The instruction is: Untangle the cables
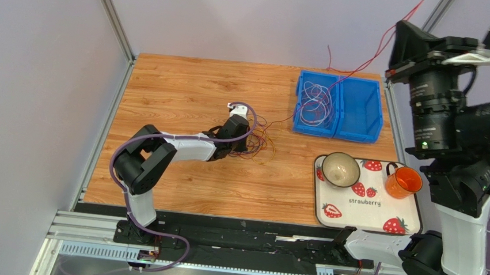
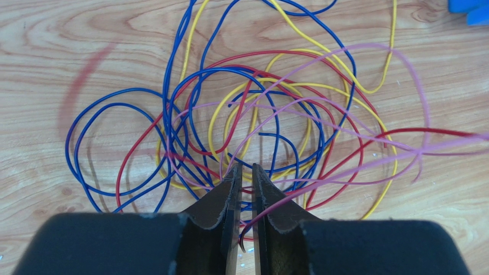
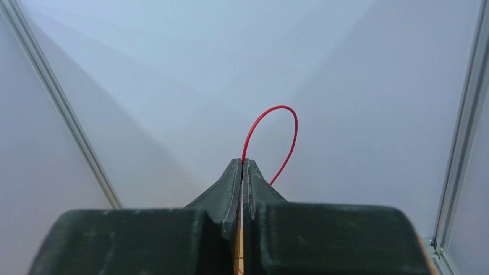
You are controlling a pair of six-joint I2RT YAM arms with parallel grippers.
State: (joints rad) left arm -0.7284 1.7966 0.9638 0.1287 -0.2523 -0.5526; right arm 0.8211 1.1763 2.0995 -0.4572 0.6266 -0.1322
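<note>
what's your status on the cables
left jaws narrowly apart, pink cable between them. right jaws shut on red cable, held high. tangle on table, nothing blocking.

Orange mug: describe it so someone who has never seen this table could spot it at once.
Look at the wooden table, near right corner, where a white strawberry-print tray lies. The orange mug stands on the tray's far right corner. Its neighbour, a bowl, is beige; the mug alone is bright orange.
</note>
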